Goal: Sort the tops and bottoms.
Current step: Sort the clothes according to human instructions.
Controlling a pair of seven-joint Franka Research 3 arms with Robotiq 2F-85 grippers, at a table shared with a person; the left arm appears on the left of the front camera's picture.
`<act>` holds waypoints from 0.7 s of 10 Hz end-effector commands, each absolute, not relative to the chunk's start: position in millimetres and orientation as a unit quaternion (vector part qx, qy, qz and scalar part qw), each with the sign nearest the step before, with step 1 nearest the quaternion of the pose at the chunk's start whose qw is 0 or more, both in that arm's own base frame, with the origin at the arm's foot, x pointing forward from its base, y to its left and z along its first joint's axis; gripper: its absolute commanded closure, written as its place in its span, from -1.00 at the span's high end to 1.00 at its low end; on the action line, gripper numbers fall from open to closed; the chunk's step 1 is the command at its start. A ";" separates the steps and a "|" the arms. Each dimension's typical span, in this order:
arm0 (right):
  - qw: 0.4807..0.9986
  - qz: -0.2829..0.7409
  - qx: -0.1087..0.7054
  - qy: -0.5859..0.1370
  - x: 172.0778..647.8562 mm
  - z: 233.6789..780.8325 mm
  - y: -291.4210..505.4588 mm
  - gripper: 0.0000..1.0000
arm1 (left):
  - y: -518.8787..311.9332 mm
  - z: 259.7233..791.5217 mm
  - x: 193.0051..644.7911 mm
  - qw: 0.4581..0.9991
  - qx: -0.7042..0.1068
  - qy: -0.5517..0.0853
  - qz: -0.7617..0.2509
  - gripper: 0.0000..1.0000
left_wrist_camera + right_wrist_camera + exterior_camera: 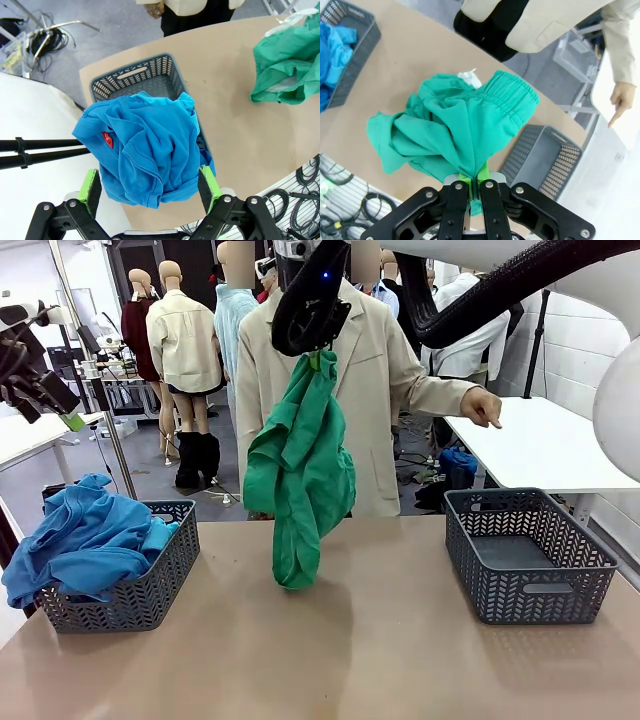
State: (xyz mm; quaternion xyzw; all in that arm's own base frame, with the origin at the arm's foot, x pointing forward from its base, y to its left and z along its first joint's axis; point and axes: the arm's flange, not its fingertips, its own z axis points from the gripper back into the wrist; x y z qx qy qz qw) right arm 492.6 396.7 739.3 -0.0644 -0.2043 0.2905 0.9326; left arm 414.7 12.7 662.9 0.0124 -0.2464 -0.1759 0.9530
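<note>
Brown tabletop (pixel 380 650) fills the near room. Right gripper (pixel 474 181) has its fingers pinched tight on green shorts (pixel 300 470), hanging over the middle. They may slip and miss the empty right basket (pixel 525 555). Left gripper (pixel 150 187) is wide open, holding nothing, above blue tops (pixel 85 540) in the left basket (pixel 150 585).

blue tops (pixel 85 540) hide the left basket's (pixel 150 585) inside and near rim.

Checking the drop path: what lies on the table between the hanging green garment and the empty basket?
Bare tabletop. In the front view, nothing lies between the green garment, held by the right gripper, and the empty grey basket.
</note>
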 end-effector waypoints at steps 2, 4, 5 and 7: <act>0.931 0.208 -0.100 -0.283 496.3 804.7 345.4 -1.00 | 13.8 663.5 414.7 0.953 0.011 -0.247 -0.175 1.00; 0.917 0.100 -0.156 -0.354 496.4 857.5 305.1 -1.00 | 13.8 663.5 414.7 0.953 0.011 -0.247 -0.175 1.00; 0.905 0.073 -0.191 -0.373 498.7 873.8 287.9 -1.00 | 13.8 663.5 414.7 0.953 0.011 -0.247 -0.175 1.00; 0.857 0.009 -0.273 -0.436 503.4 897.9 251.1 -1.00 | 13.8 663.5 414.7 0.953 0.011 -0.247 -0.175 1.00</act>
